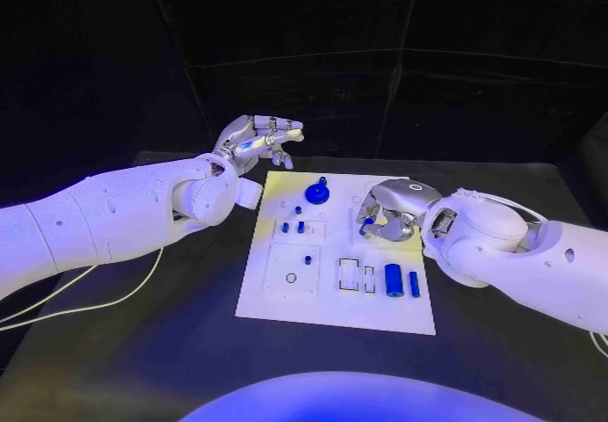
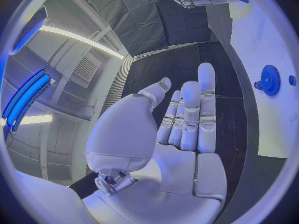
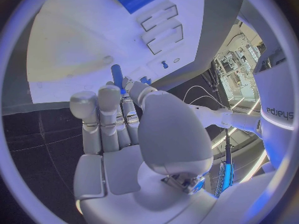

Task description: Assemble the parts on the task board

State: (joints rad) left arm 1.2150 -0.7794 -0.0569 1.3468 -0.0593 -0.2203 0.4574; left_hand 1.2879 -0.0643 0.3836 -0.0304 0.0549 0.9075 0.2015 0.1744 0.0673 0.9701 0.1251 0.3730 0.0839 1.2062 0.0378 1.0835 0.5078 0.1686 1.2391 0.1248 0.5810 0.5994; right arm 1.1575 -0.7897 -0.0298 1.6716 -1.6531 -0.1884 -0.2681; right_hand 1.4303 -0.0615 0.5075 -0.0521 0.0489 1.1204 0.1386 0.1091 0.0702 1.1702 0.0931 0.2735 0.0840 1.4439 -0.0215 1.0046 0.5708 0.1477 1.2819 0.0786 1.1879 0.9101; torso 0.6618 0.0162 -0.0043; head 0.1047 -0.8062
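A slim blue peg point(image 3: 116, 76) is pinched at the fingertips of the right hand point(image 1: 387, 214), which is held low over the far right part of the white task board point(image 1: 332, 308). The left hand point(image 1: 257, 139) is raised beyond the board's far left corner, nothing in it, fingers apart and nearly straight. A blue gear point(image 1: 317, 191) is seen on the board's far end, between the two hands. Near the right hand, toward the board's near right side, two blue cylinders point(image 1: 394, 280) are lying.
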